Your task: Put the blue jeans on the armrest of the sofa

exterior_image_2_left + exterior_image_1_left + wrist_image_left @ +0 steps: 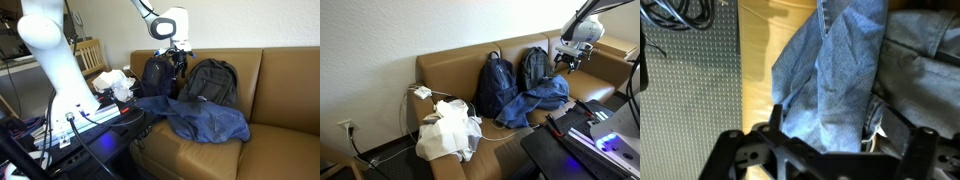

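Tan sofa [450,65], blue jeans [535,103], white wall [420,25]

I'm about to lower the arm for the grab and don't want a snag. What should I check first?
1. Gripper open and empty: ok, jaws apart.
2. Gripper above the blue jeans: ok, denim fills the wrist view.
3. Jeans free of the dark backpack and grey backpack: cannot tell; they lie against both.
4. Descent clear of the grey backpack: cannot tell, it stands close.
5. Armrest beside the gripper bare: ok in an exterior view.
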`<state>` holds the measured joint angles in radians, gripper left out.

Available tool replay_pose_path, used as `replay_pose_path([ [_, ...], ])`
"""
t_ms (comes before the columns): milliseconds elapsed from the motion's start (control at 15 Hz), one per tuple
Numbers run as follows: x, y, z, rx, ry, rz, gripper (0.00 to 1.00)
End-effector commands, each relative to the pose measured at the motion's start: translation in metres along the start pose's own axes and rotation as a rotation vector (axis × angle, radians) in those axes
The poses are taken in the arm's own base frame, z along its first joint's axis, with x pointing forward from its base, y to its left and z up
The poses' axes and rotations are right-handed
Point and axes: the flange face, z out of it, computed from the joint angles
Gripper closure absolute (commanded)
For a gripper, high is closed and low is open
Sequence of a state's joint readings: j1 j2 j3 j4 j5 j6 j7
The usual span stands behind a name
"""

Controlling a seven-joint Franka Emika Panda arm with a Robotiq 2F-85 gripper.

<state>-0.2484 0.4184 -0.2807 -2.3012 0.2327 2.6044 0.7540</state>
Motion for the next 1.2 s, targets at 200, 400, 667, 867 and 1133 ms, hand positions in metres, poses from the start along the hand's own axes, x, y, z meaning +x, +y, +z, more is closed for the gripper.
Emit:
replay_pose_path([
  [200, 0.002, -0.016, -0.006, 0.012, -0.045, 0.037, 0.00],
  [400, 0.029, -0.034, 0.040, 0.055, 0.125, 0.134, 0.00],
  [667, 0.050, -0.050, 0.098, 0.162, 0.218, 0.293, 0.00],
  [867, 0.057, -0.069, 0.130, 0.207, 0.284, 0.367, 0.00],
  [1133, 0.053, -0.076, 0.140, 0.223, 0.311, 0.374, 0.00],
])
